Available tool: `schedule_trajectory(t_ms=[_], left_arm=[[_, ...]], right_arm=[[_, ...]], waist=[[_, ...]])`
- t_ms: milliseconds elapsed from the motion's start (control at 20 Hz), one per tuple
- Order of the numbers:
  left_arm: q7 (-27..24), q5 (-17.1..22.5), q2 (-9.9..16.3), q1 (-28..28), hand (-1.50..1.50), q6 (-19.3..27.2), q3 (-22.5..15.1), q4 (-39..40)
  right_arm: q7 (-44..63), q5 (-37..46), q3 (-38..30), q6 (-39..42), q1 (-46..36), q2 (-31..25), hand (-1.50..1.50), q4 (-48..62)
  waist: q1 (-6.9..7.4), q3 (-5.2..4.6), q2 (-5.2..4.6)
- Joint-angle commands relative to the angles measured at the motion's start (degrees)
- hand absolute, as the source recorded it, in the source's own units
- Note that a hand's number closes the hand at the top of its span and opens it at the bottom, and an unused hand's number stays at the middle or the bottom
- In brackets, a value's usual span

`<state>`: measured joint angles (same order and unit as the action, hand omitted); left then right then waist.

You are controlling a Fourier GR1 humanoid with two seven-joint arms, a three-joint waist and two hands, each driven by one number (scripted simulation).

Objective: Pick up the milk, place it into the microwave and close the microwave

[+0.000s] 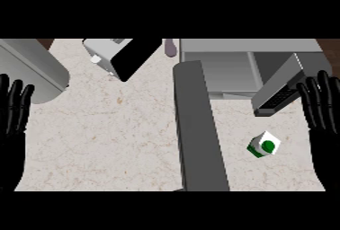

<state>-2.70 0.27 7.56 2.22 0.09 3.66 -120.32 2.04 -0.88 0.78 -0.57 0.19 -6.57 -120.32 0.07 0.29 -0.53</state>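
While both your hands, left [13, 105] and right [320, 103], stood spread, the milk [264, 145] stood steady near the open door [198, 130].

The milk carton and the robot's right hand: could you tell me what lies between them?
In the head view, only bare counter lies between the milk carton and the right hand; nothing else stands in that stretch.

I see a pale speckled tabletop [106, 134], a toaster [109, 51] at upper left, and a grey curved object [30, 67] far left.
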Motion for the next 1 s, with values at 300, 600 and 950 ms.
schedule_trajectory(t_ms=[300,600,950], left_arm=[[6.6,3.7,-5.9,0.3,-1.5,2.2,-2.9,0.6],[4.5,2.3,-7.4,7.2,-1.5,1.8,-6.6,-2.3],[1.1,4.8,-7.5,14.8,-1.5,0.1,-6.6,-5.7]], right_arm=[[6.3,9.4,9.6,-20.0,-4.6,6.5,-1.5,2.3],[5.1,11.9,19.6,-32.2,-11.4,6.5,-1.5,10.3],[4.7,17.7,23.3,-42.4,-8.9,6.6,-1.5,12.3]], waist=[[0.7,-0.34,0.54],[0.43,-0.3,0.53],[0.45,-0.32,0.6]])
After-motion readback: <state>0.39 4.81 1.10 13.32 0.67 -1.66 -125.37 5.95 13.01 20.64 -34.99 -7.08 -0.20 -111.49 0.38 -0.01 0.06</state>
